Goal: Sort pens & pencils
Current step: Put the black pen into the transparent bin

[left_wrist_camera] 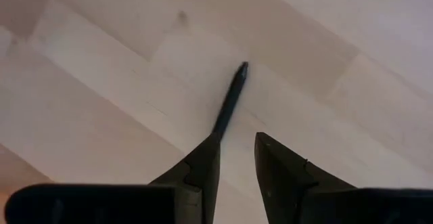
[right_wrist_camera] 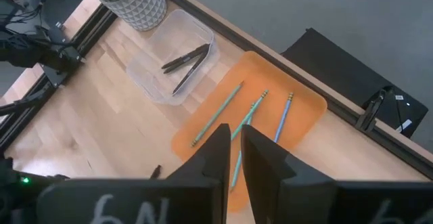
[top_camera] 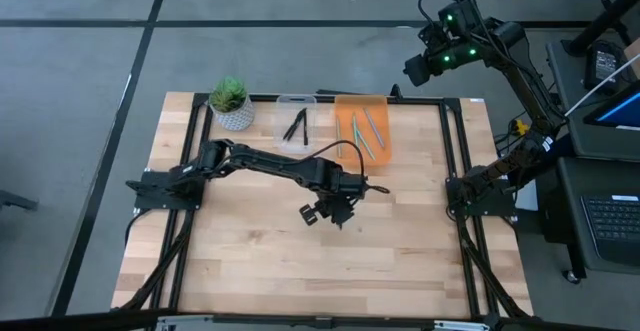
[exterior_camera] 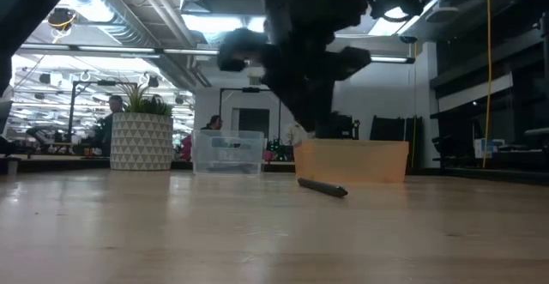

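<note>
Surface: pale wooden plank table (top_camera: 300,261), black pen (exterior_camera: 322,187) lying on it.
Room: grey floor, ceiling lights.
Clear plastic bin (right_wrist_camera: 154,74): black pens (right_wrist_camera: 187,59).
Orange tray (right_wrist_camera: 304,116): teal pencils (right_wrist_camera: 218,113).
Left gripper (left_wrist_camera: 237,163): fingers apart over pen.
Right gripper (right_wrist_camera: 232,149): raised, fingers nearly together, empty.

The black pen (left_wrist_camera: 230,101) runs under the left hand (left_wrist_camera: 237,163), its near end hidden.

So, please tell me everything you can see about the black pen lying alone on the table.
The black pen is a thin, straight, dark stick, matte, with one narrower end. It lies flat on the bare wooden table, apart from both trays. The left end effector hangs just above it, fingers open, one finger over the pen's near end. Whether it touches the pen, I cannot tell.
</note>
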Controlling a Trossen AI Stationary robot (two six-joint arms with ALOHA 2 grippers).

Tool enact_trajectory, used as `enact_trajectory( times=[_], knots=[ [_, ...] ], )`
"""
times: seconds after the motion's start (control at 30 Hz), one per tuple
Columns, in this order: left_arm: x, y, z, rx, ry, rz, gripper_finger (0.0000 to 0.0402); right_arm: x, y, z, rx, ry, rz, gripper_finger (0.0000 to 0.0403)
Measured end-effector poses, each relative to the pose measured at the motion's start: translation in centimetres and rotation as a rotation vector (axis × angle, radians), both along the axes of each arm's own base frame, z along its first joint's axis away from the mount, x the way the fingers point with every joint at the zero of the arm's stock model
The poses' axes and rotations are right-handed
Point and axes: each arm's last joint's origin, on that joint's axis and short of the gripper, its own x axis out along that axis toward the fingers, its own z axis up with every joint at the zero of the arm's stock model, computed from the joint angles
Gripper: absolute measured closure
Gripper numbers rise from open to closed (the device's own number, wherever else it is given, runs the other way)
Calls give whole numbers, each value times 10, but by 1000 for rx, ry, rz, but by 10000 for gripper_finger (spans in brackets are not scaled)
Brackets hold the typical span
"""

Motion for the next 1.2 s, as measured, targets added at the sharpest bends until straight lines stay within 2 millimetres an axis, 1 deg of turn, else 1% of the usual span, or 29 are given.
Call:
enact_trajectory(
  times=[0.07, 0.17, 0.27, 0.57, 0.67, 0.87, 1.2],
  knots=[
    [5, 1, -7, 12, -25, -13, 315, 0, 0, 0, -1, 0, 1, 363],
    [1, 3, -20, 29, 27, -14, 315, 0, 0, 0, -2, -1, 1, 363],
    [0, 4, -30, 75, 36, -33, 315, 0, 0, 0, -1, -3, 8, 363],
    [0, 4, -45, 102, 4, -74, 315, 2, -2, 2, -22, -31, 17, 363],
    [-2, 5, -53, 139, 5, -80, 316, 2, -2, 3, -28, -35, 18, 363],
    [-1, 6, -54, 175, -17, -81, 316, 3, -3, 4, -42, -46, 18, 363],
    [1, 4, -54, 150, -35, -90, 316, 3, -3, 4, -50, -52, 18, 363]
  ],
)
